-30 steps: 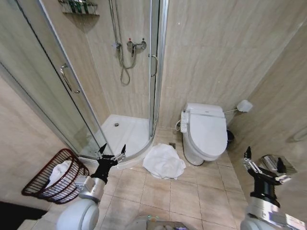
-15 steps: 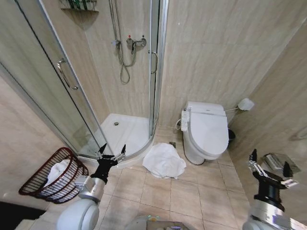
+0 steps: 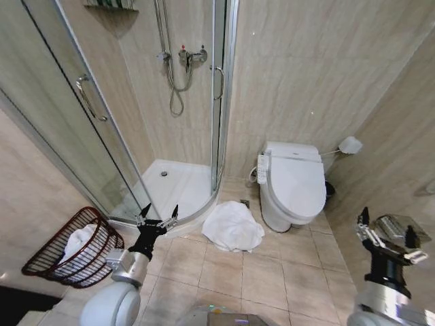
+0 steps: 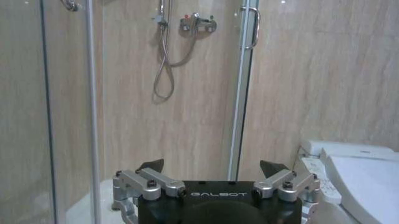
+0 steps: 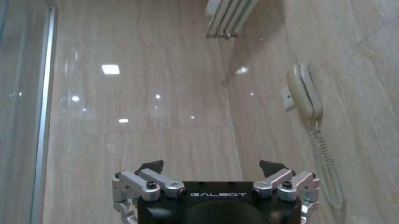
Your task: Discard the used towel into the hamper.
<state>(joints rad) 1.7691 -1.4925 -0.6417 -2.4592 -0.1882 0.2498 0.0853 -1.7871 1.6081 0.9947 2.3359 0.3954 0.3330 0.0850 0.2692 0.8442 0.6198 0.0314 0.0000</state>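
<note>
Tiled bathroom floor, hamper (image 3: 64, 252) left of spread, empty left gripper (image 3: 158, 214).

Left gripper (image 3: 159, 211) is raised at near left, fingers spread wide, holding nothing; right gripper (image 3: 387, 235) is raised at near right, likewise spread and empty

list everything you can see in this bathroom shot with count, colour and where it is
towel: 1, white, crumpled on the floor tiles between shower and toilet
hamper: 1, dark reddish-brown wire, floor at left, white cloth inside
toilet: 1, white, lid down, against the back wall
shower cabin: 1, glass doors, back left corner
wall phone: 1, cream, wall at right
left hand: 1, black and silver, open, raised above the floor near the hamper
right hand: 1, black and silver, open, raised at right
</note>
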